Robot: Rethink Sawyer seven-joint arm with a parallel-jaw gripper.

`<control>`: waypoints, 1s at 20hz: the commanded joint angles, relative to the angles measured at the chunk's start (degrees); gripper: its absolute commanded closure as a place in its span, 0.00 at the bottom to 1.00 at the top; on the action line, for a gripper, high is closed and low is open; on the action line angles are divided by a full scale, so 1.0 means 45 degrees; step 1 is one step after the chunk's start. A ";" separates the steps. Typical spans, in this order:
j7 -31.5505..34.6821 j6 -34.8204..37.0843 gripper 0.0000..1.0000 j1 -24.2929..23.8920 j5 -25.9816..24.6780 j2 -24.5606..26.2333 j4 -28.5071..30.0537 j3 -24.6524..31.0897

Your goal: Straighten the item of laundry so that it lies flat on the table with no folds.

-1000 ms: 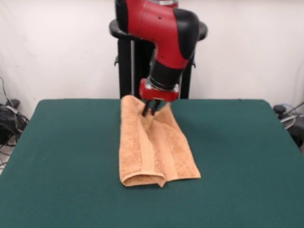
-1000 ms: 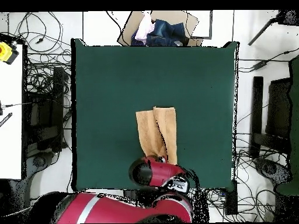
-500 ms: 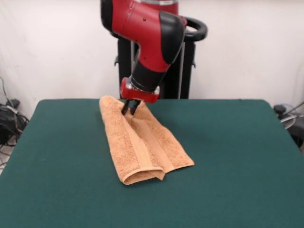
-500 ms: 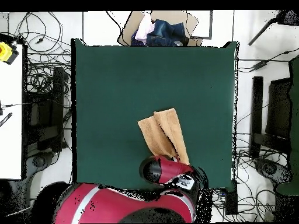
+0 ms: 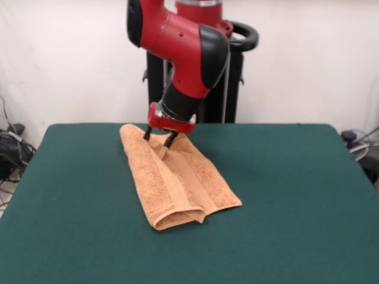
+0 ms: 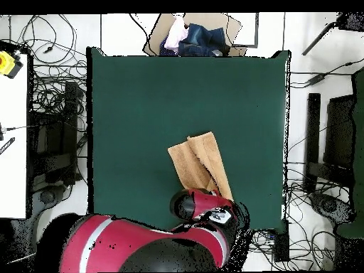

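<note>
The gripper [image 5: 159,137] has its fingers spread, straddling a raised fold at the towel [image 5: 177,180]'s end. From there the towel, folded lengthwise, stretches away across the green table [image 5: 296,201] toward its middle.

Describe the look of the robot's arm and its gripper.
The arm is a bulky, rounded glossy red shell with a black cap and a black cylindrical wrist section. A red collar with a thin silver edge sits below it, carrying the gripper, which has two thin dark fingers. No loose cables show along it.
</note>
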 commanded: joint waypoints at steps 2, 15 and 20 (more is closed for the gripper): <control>0.3307 -0.2012 0.00 -0.0152 0.0931 0.1341 -0.1179 0.0789; 0.2169 0.0483 0.00 -0.0326 0.0625 0.0840 -0.1504 0.1361; 0.1683 -0.0789 0.00 -0.3850 -0.0813 -0.0646 0.0471 0.5415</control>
